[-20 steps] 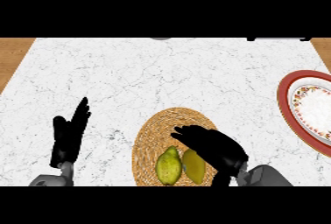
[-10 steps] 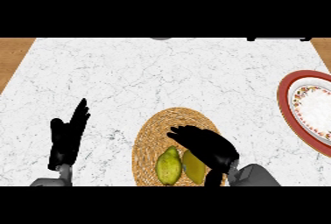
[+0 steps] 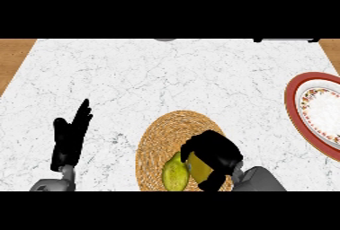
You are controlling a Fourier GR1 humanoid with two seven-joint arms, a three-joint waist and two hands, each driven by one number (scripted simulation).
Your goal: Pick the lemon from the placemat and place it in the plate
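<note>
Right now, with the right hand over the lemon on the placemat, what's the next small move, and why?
Probably a short lift straight up. The right hand looks curled round the lemon, which lies on the placemat close beside a greener fruit; rising first should avoid nudging that. The plate waits off to the right.

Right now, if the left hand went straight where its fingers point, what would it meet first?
Seemingly nothing: beyond the left hand lies only bare counter to its far edge, though height is unclear.
</note>
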